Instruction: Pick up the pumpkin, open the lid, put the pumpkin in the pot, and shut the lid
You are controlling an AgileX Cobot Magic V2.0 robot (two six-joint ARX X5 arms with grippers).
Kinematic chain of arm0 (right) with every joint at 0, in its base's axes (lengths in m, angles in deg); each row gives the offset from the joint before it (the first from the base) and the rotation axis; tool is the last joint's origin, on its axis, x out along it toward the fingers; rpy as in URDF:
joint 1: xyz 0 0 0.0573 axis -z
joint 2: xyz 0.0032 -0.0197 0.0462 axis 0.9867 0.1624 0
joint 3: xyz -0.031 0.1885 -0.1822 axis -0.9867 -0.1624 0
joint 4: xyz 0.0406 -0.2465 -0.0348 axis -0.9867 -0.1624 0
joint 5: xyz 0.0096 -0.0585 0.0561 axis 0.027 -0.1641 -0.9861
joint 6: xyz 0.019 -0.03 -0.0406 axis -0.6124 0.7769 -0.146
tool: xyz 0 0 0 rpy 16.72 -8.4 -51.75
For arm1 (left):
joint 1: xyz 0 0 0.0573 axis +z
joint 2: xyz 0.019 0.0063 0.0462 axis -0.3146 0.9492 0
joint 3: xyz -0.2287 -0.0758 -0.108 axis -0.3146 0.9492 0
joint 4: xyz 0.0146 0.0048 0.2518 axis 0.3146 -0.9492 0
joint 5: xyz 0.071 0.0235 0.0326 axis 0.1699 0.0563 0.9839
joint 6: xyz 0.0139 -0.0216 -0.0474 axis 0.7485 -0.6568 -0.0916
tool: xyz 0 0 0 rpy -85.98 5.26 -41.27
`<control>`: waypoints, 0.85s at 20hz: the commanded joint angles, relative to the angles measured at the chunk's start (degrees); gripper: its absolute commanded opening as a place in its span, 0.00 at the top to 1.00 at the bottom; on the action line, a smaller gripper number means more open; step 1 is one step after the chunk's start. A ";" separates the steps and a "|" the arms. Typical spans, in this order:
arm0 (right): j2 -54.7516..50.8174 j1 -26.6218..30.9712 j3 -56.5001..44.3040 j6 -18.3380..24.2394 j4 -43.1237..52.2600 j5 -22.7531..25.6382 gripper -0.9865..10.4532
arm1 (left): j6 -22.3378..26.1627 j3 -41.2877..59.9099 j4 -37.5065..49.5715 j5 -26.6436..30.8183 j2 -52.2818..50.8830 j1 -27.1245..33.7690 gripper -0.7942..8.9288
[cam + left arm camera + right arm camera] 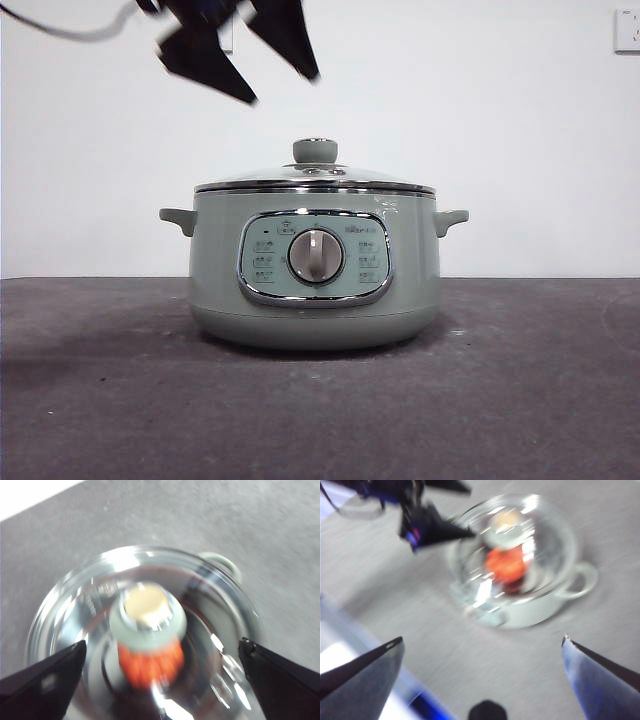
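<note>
The lid [315,176] sits shut on the pot [314,270], the pumpkin [150,662] inside — an orange ribbed blur under clear glass. The left end effector [240,55] hangs released above the sage knob [315,151]; the right end effector [482,652] waits, spread, over the grey desk [520,400].

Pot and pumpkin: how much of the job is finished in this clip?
Nearly all of it looks done. The pumpkin shows orange through the glass lid, which sits closed on the pot. The left pincer hangs open above the knob; the right pincer is open, off to the side. Only withdrawing remains.
</note>
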 commanded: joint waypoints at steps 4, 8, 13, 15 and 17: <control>0.13 -0.13 0.07 -0.52 -3.19 -4.70 0.42 | -1.95 0.04 -14.86 -4.83 -13.46 -0.28 0.37; 0.13 -0.13 0.07 -0.50 -5.14 -4.57 0.73 | -1.90 0.04 -22.49 -8.63 -20.96 -0.33 0.86; 0.13 -0.13 0.07 0.13 -5.64 -4.48 0.92 | -1.90 0.04 -24.00 -8.83 -24.41 -0.33 0.92; 0.13 -0.13 0.07 -1.01 -5.64 -4.44 0.92 | -1.90 0.04 -24.11 -8.72 -24.41 -0.33 0.92; 0.07 -0.07 0.07 -0.94 -5.64 -4.28 0.91 | -1.90 0.04 -23.98 -8.68 -24.39 -0.33 0.92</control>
